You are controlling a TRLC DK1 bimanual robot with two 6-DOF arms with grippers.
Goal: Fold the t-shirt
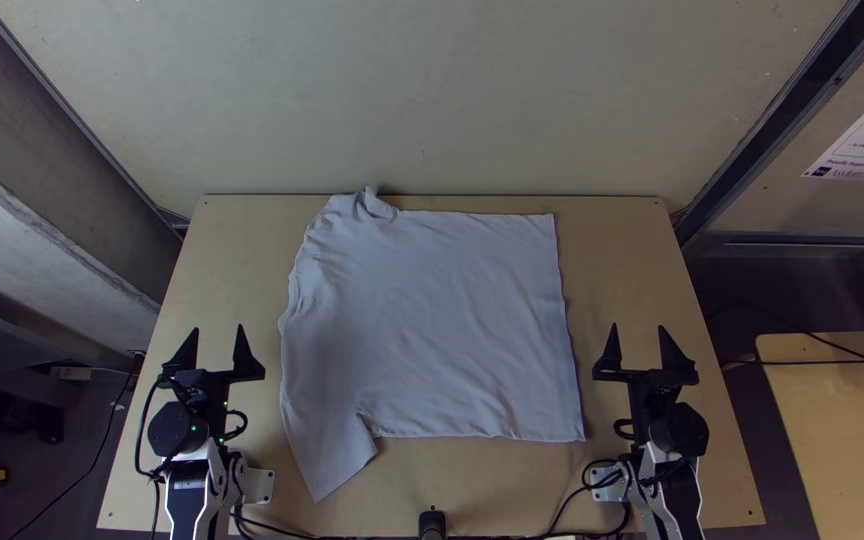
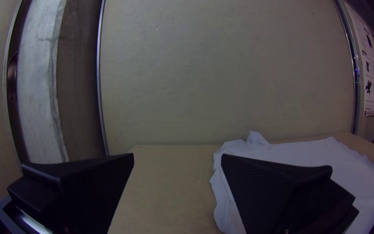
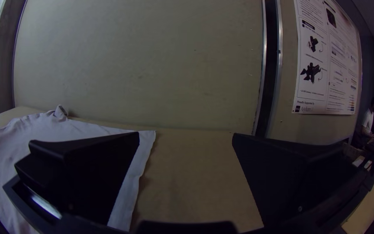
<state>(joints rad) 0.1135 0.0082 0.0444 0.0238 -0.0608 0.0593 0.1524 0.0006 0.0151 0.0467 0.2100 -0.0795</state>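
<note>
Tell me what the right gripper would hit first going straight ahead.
Probably the wall behind the table: the right gripper points that way, past the side of the T-shirt. It is held level, but its height is hard to judge.

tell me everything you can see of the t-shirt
The t-shirt is plain and pale, apparently thin soft fabric, spread unfolded on the wooden table with shallow wrinkles. Its straight hem lies toward the right arm, its wavier shoulder end toward the left arm. One sleeve angles out toward the table's near edge; a bunched bit pokes up at the far edge. The open left gripper and right gripper stand clear on either side.
</note>
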